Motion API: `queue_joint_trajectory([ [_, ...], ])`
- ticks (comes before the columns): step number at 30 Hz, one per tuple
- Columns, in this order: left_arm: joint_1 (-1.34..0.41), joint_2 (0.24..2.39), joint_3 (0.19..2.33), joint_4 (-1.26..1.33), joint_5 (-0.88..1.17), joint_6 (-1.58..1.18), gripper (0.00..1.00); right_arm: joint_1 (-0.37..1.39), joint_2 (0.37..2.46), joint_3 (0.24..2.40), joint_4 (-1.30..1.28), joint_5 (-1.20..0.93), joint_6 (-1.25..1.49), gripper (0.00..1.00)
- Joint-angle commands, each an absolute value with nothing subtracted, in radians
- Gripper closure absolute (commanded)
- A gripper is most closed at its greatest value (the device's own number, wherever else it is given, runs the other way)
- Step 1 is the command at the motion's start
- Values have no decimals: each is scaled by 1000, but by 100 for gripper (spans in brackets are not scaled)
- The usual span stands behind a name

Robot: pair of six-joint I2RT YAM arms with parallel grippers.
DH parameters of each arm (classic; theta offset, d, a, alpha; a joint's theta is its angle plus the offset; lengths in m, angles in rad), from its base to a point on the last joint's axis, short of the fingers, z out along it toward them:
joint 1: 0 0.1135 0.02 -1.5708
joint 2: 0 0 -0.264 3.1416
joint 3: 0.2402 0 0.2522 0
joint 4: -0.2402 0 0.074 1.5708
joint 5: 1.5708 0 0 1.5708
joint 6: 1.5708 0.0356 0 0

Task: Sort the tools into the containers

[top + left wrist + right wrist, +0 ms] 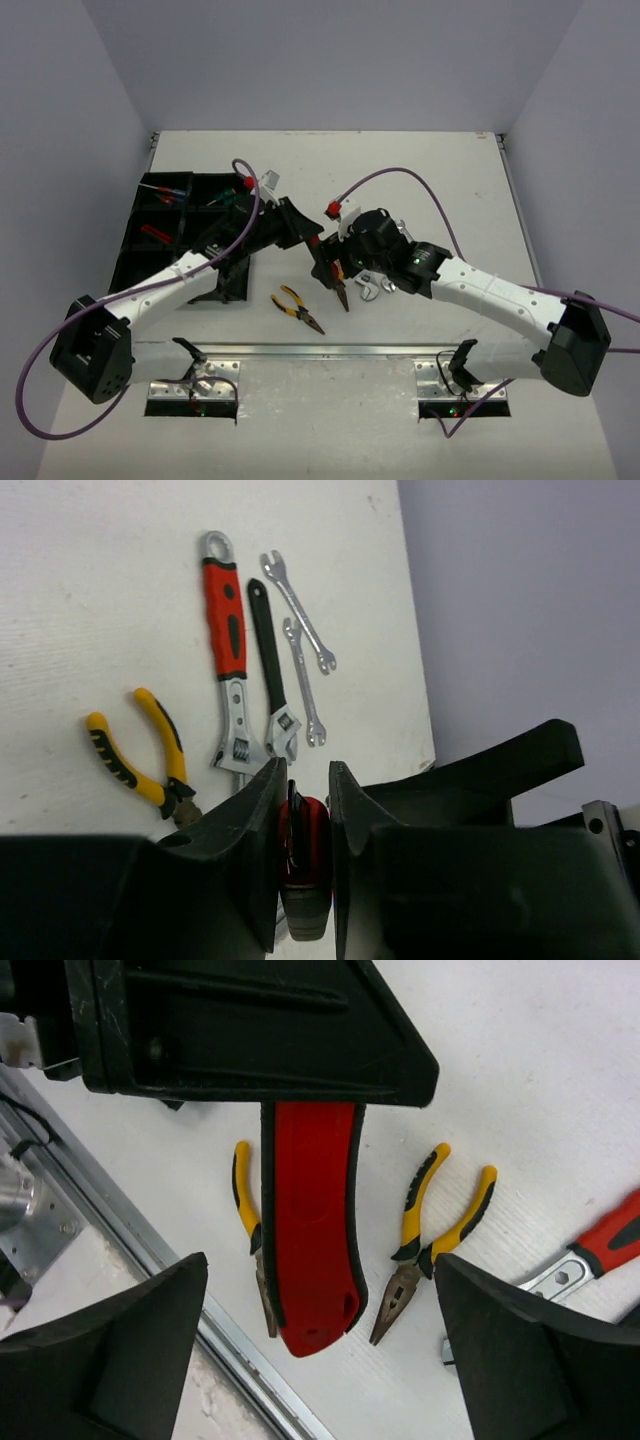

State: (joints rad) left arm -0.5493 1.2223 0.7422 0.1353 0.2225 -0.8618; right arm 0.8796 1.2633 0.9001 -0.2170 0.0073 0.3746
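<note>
A: As the top view showed it, what held the red tool (326, 262)?
B: The left gripper (300, 230), above the table (450, 180), right of the tray (128, 255). Two pliers (297, 308) lay beneath; one tray, its screwdrivers (163, 187) too small to count.
A: And the left wrist view?
B: Its jaws pinched the red tool. Beyond lay four wrenches (225, 630) and one pliers.
A: The right wrist?
B: The right gripper (320, 1260) stood spread wide either side of the handle, touching nothing. Two pliers, one wrench end.
A: Advice?
B: I judged the right should back straight off without brushing the handle, and the left grip firmly on the way to the tray.
</note>
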Motion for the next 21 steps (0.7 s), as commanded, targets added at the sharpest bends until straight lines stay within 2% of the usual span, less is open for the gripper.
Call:
queue_joint_trajectory([
  [1, -349, 1229, 897, -158, 49, -767, 100, 876, 1187, 955, -227, 173, 407, 1],
  [5, 35, 1257, 1028, -372, -179, -704, 100, 869, 1056, 922, -360, 395, 408, 1],
  [8, 212, 1304, 1138, -461, -369, -718, 100, 839, 964, 861, -383, 439, 401, 1],
  [10, 307, 1366, 1202, -521, -404, -742, 100, 818, 902, 828, -383, 443, 402, 1],
  [16, 422, 1592, 1379, -655, -516, -721, 100, 769, 818, 753, -383, 394, 380, 1],
  [21, 432, 1675, 1361, -652, -540, -712, 100, 736, 829, 736, -382, 343, 371, 1],
])
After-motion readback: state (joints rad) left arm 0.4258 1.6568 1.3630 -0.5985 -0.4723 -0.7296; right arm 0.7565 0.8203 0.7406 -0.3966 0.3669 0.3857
